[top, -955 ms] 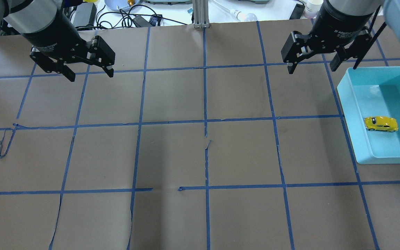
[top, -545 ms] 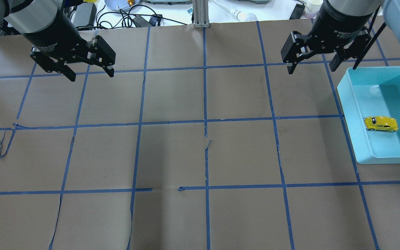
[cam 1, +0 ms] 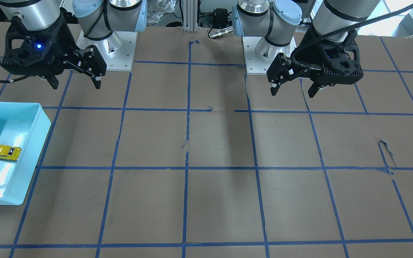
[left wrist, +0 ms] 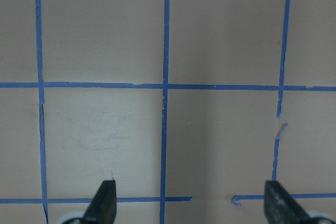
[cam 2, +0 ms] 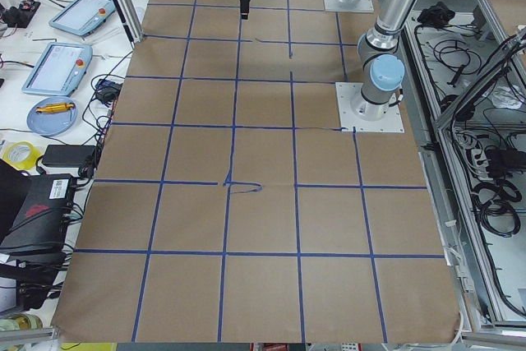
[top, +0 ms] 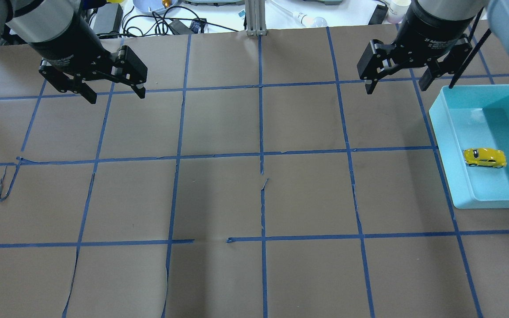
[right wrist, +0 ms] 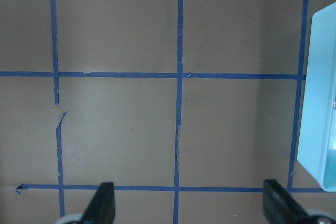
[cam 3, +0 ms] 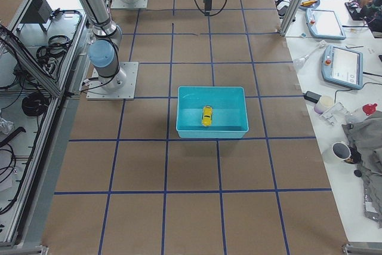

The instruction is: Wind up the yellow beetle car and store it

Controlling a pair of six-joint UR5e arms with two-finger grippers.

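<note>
The yellow beetle car (top: pixel 484 157) lies inside the light blue bin (top: pixel 444 132) at the table's right side; it also shows in the front view (cam 1: pixel 4 152) and the right side view (cam 3: pixel 206 115). My right gripper (top: pixel 395 86) hangs open and empty above the table, up and left of the bin's far corner. It also shows in the front view (cam 1: pixel 75 83). My left gripper (top: pixel 116 96) hangs open and empty over the far left of the table. It also shows in the front view (cam 1: pixel 292 92). Both wrist views show open fingertips (left wrist: pixel 105 200) (right wrist: pixel 103 200) over paper.
The table is covered in brown paper with a blue tape grid (top: pixel 261 154), torn in places. The bin's edge (right wrist: pixel 320 103) shows in the right wrist view. Cables, a bowl and teach pendants lie on the bench beyond the far edge (top: pixel 166 22).
Neither gripper has moved. The car and bin have not moved.
</note>
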